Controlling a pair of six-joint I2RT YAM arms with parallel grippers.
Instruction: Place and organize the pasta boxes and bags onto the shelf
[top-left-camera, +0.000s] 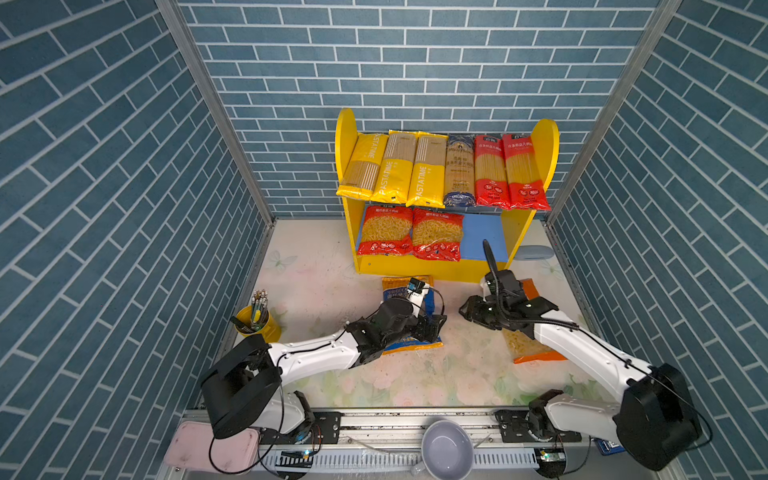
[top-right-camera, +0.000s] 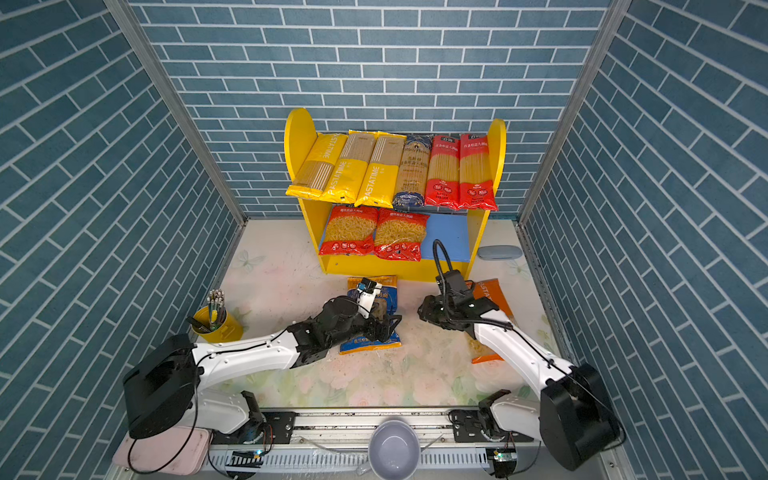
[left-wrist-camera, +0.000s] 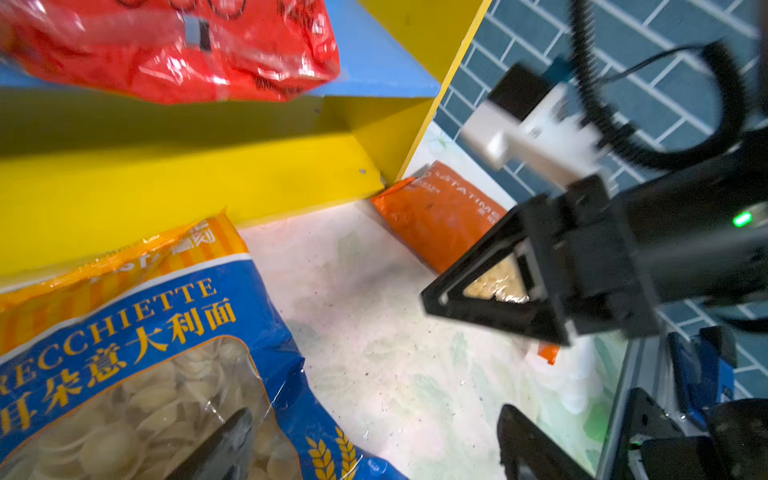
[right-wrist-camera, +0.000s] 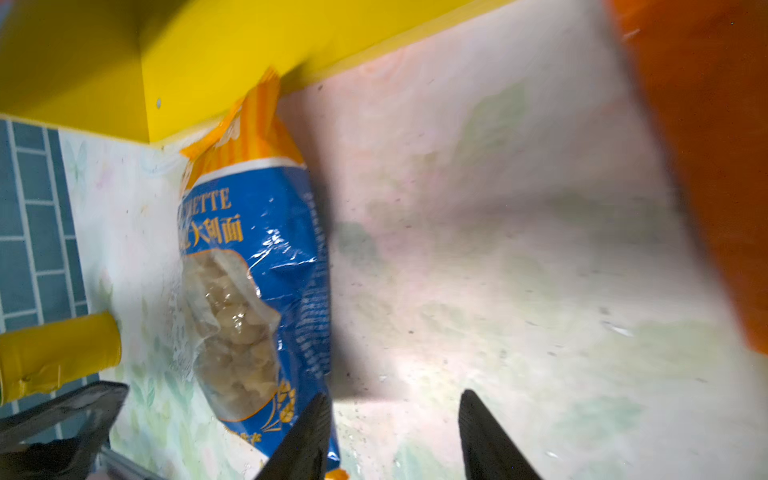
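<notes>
In both top views the shelf (top-left-camera: 545, 141) (top-right-camera: 496, 141) stands at the table's (top-left-camera: 316, 291) far edge, six long packs (top-left-camera: 440, 170) on its upper tier, two red bags (top-left-camera: 386, 230) on the lower board (top-left-camera: 484, 237). The blue bag (top-left-camera: 395, 291) lies before the shelf, left jaws over it; the orange bag (top-left-camera: 524, 347) lies near the right edge under the right arm (top-left-camera: 582, 336). Left wrist view: left jaws wide, one on the blue bag (left-wrist-camera: 145, 332), one over bare table. Right wrist view: right jaws apart over bare table, holding nothing, between those two bags.
</notes>
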